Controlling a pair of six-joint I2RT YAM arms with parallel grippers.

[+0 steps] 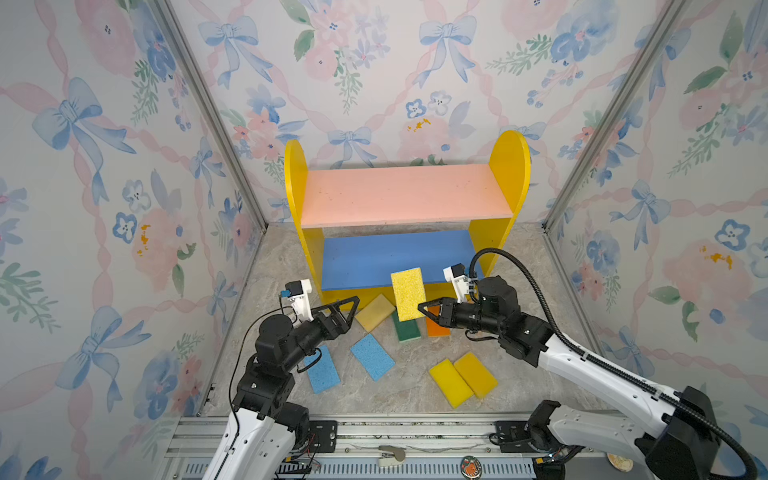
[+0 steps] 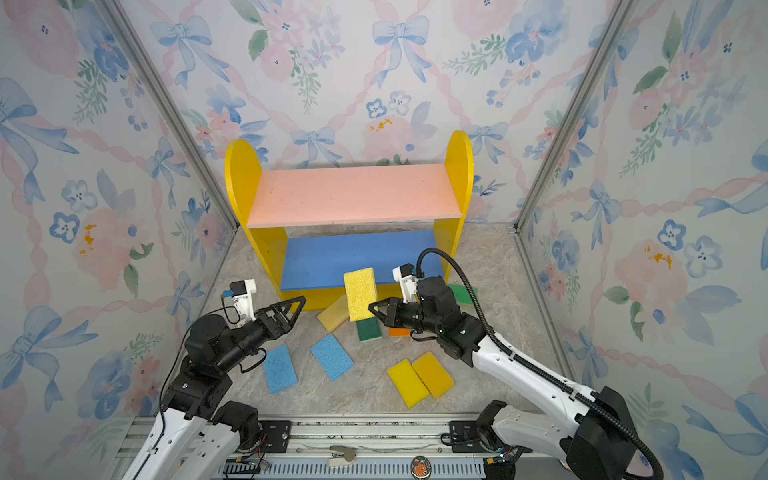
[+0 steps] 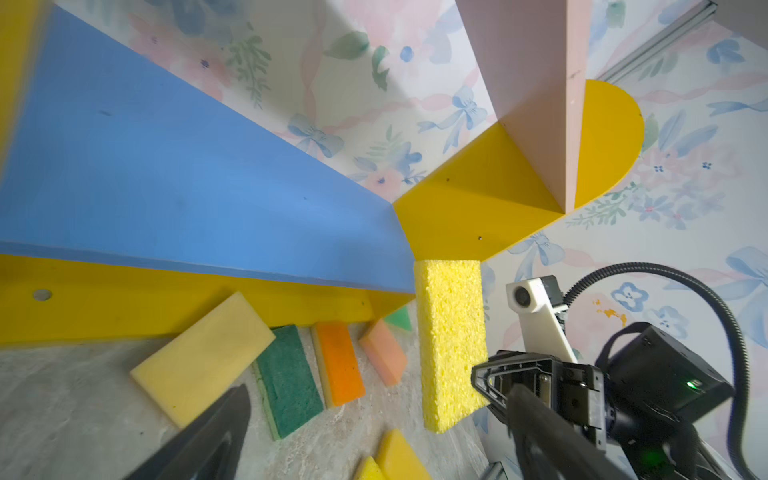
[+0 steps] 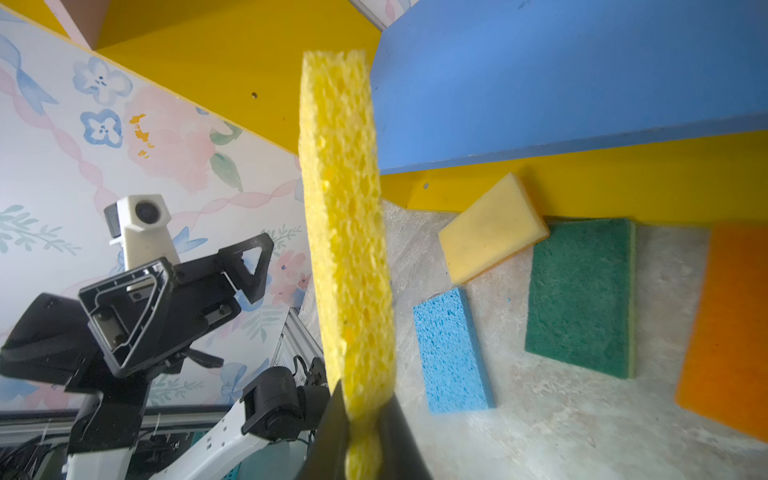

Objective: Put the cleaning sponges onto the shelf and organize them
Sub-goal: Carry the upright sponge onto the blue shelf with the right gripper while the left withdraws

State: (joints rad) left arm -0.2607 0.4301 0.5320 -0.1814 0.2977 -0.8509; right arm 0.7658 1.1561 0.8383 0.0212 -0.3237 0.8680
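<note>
- Nearest the rail, at lower centre-right in both top views, a lemon-yellow sponge (image 1: 450,383) and a golden-yellow sponge (image 1: 476,375) lie flat and touching along their long sides; to their left a blue sponge (image 1: 372,356) and a second blue sponge (image 1: 322,374) lie flat and apart; all four wait on the tabletop (image 1: 415,399).
- At centre-left the left gripper (image 1: 349,313) hangs with its fingers spread wide and nothing between them; it probably stands off to leave the other arm room.
- At centre-right the right gripper (image 1: 420,309) pinches the bright yellow sponge (image 1: 408,293) by its right long edge, near the lower corner (the right wrist view shows foam squeezed between the two fingers); the sponge stands on end in the air just in front of the lower board's front edge, likely so that it goes in upright and saves space.
- Below it, at the foot of the shelf (image 1: 509,166), a pale yellow sponge (image 1: 375,311), a dark green sponge (image 1: 406,328) and an orange sponge (image 1: 437,326) lie flat; the left wrist view adds a peach sponge (image 3: 384,353) and a green sponge (image 3: 399,320) beyond them.
- Farthest, the blue lower board (image 1: 374,262) and pink upper board (image 1: 403,195) are both bare; the sorting seems barely begun.
</note>
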